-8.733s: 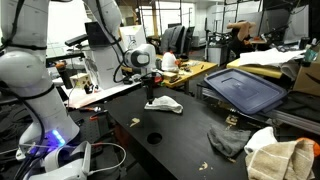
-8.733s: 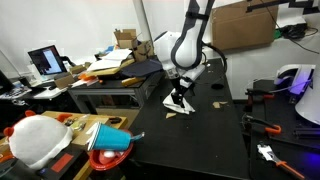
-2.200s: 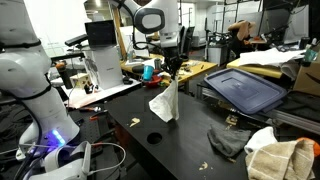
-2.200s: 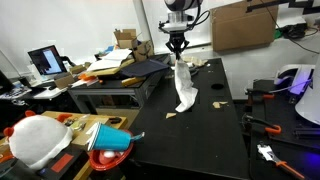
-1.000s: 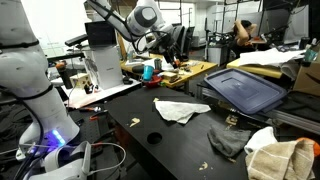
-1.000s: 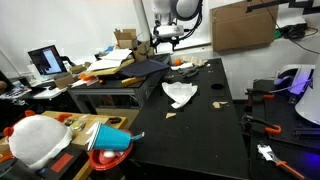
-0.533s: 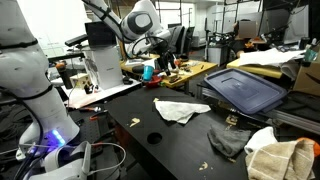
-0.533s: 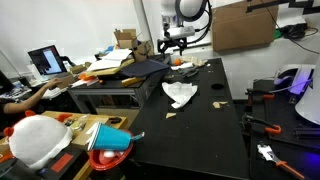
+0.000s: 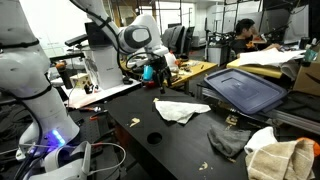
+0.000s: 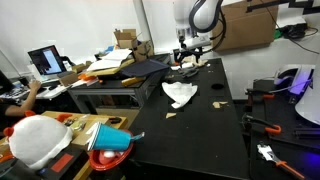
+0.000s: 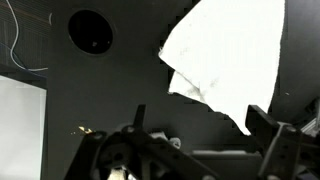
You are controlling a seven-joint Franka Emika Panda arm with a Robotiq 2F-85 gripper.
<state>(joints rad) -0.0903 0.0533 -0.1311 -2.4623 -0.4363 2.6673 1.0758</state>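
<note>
In an exterior view, the white robot arm [image 9: 136, 38] reaches in from the upper left, and its black hand [image 9: 159, 76] hangs in the air above the far end of the black tabletop [image 9: 180, 152]. The hand carries nothing. A crumpled white cloth [image 9: 180, 110] lies flat on the tabletop, below and to the right of the hand and clear of it. A small round hole [image 9: 154, 137] shows in the tabletop nearer the camera. To the right, a dark blue plastic tray [image 9: 245, 90] rests tilted, with a grey rag [image 9: 228, 143] and a beige towel [image 9: 282, 157] near it.
</note>
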